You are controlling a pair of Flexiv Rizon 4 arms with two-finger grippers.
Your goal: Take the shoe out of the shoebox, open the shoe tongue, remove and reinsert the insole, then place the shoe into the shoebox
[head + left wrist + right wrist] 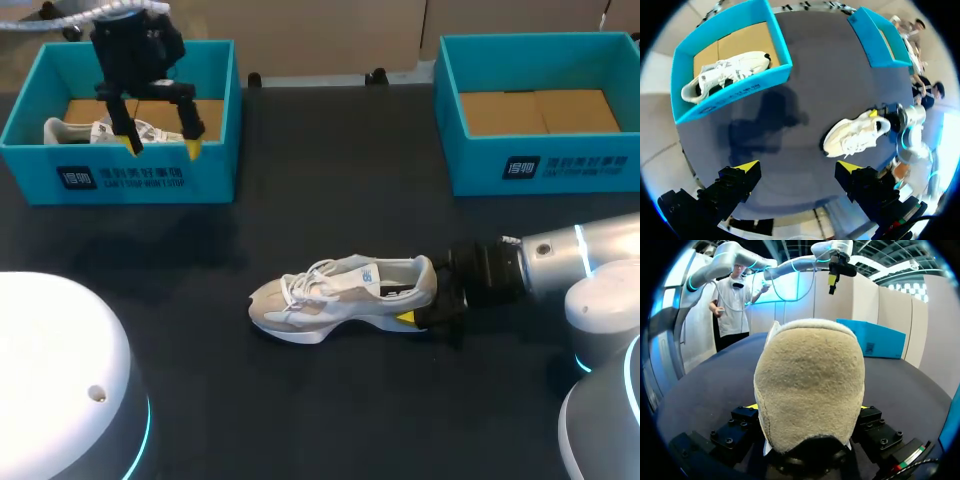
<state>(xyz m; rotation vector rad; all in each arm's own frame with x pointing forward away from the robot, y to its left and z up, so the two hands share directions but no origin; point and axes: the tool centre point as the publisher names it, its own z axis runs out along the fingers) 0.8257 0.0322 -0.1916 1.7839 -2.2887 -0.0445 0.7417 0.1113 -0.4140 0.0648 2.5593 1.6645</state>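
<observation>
The shoe (pixel 335 292) stands on its sole near the middle of the tabletop (pixel 330 180), with its toe pointing at the left edge. The right hand (pixel 425 305) has its two fingers closed on the heel, one on each side. The left hand (pixel 162 147) is wide open and holds nothing. It hangs over bare table in front of the blue box (pixel 120 180) in the far left corner, where a second shoe (pixel 85 130) lies. Here is what I think could go wrong. The right hand holds only the soft heel, so the shoe could twist or slip out if it is lifted or pulled hard. The heel could also get squashed, and then the insole would be hard to pull out. The left hand is well apart from the shoe. If it goes down where it is, it would meet only bare table. If it comes over to help, the two hands could knock together.
</observation>
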